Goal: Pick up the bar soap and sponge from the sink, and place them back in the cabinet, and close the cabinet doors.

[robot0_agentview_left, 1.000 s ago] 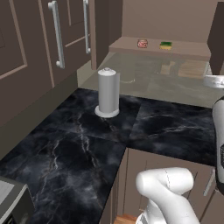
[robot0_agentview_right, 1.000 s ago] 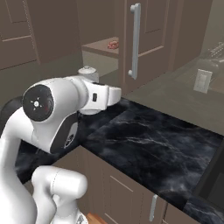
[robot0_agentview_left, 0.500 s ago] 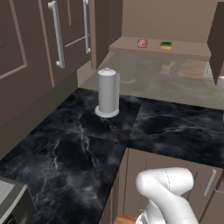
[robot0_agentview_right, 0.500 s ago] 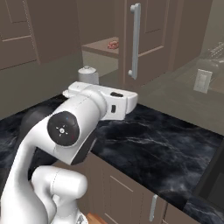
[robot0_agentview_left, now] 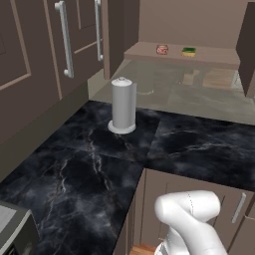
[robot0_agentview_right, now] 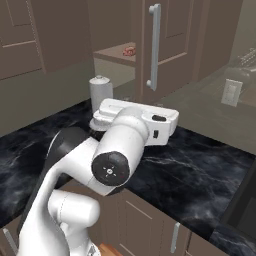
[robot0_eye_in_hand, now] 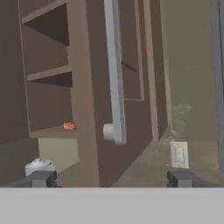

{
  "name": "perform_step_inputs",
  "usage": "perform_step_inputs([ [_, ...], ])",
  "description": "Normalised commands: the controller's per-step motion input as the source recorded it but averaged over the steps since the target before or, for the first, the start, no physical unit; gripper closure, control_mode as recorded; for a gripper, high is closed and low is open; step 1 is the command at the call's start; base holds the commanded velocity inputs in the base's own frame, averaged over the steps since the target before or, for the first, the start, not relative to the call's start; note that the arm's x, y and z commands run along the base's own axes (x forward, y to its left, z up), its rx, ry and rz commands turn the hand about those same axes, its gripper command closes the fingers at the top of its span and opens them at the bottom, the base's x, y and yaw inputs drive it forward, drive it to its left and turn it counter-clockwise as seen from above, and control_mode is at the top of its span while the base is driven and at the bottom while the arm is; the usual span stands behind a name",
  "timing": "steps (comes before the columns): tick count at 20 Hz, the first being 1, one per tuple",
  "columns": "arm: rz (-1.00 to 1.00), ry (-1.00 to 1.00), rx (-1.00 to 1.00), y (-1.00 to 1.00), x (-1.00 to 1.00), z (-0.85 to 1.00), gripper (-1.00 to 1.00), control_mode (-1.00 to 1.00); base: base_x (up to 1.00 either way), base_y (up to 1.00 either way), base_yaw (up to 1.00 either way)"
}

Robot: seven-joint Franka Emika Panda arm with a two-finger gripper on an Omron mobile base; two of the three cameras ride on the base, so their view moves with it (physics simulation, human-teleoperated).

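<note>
Already the bar soap [robot0_agentview_left: 162,49] and sponge [robot0_agentview_left: 188,51] rest on the cabinet [robot0_agentview_left: 199,55] shelf; fingers [robot0_eye_in_hand: 41,178] spread wide, empty, face the open door [robot0_eye_in_hand: 127,78]. Next, probably, pushing it shut.

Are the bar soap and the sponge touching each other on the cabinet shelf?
Apart. The left base view shows the bar soap and the sponge side by side on the shelf with bare wood between them.

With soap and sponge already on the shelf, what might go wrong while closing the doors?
The open cabinet door stands at an angle ahead of the open gripper; a push near its bar handle may glance off. The paper towel roll stands below the cabinet and could be knocked by the arm. The bar soap and sponge sit near the shelf's front edge.
</note>
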Motion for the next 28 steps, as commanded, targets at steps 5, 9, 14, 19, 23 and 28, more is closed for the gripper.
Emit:
perform_step_inputs([
  [5,0.12,-0.01,0.0,-0.32,0.0,0.0,-1.0,-1.0,0.0,0.0,0.0],
  [9,0.15,0.0,0.0,-0.23,0.09,0.0,-1.0,-1.0,0.0,0.0,0.0],
  [14,0.14,0.0,0.0,-0.12,0.27,0.0,-1.0,-1.0,0.0,0.0,0.0],
  [19,0.16,-0.03,0.0,-0.01,0.29,0.0,-1.0,-1.0,0.0,0.0,0.0],
  [23,0.17,-0.07,0.0,-0.03,0.14,0.0,-1.0,-1.0,0.0,0.0,0.0],
  [28,0.17,-0.05,0.0,-0.06,0.07,0.0,-1.0,-1.0,0.0,0.0,0.0],
])
